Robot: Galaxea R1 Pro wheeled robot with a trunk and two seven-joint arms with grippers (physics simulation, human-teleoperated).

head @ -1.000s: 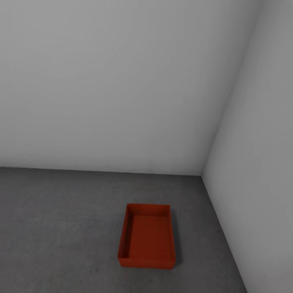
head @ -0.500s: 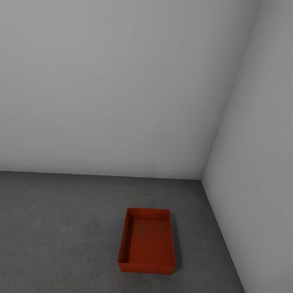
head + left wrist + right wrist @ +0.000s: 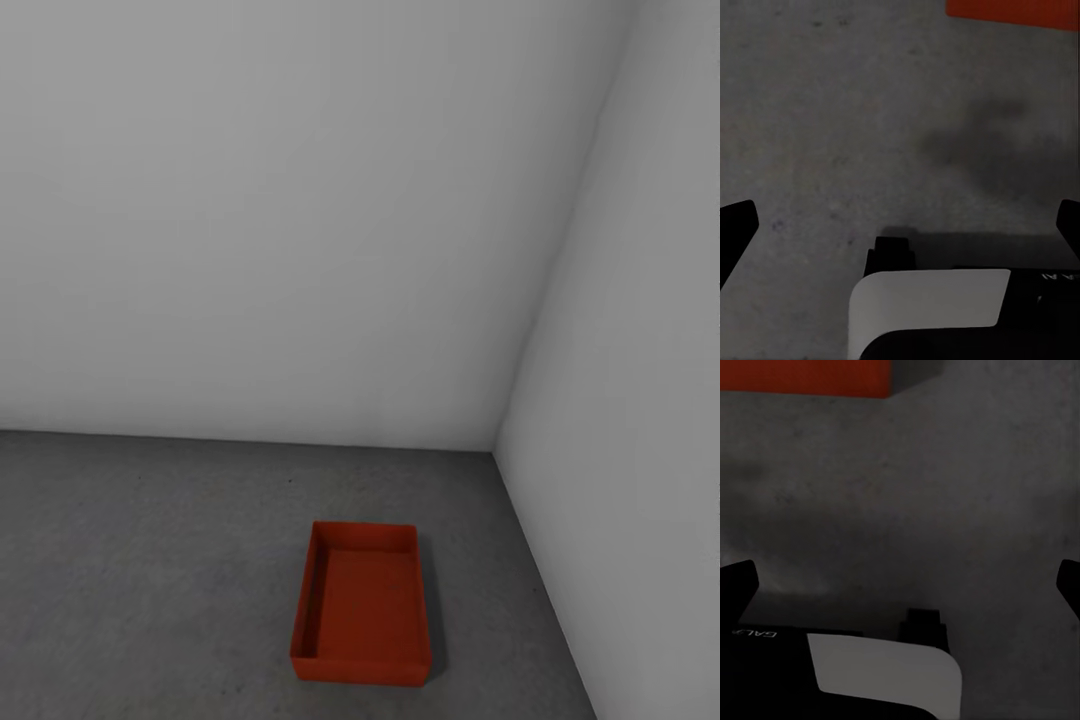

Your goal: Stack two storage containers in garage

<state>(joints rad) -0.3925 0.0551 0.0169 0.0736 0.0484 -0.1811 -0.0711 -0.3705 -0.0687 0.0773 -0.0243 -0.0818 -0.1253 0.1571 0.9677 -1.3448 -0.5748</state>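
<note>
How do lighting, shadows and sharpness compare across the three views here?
Head view: soft, even light, the storage container crisp on the floor, thin shadow along its right side. Left wrist view: dim, grainy, a blurry dark patch on the concrete. Right wrist view: darker still, the container's edge murky.

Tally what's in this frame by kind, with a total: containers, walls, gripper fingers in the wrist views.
Orange-red storage container, open, no lid, on the concrete floor: 1
Pale grey walls meeting at the corner: 2
Black left gripper fingers, spread wide: 2
Black right gripper fingers, spread wide: 2
Total: 7
</note>
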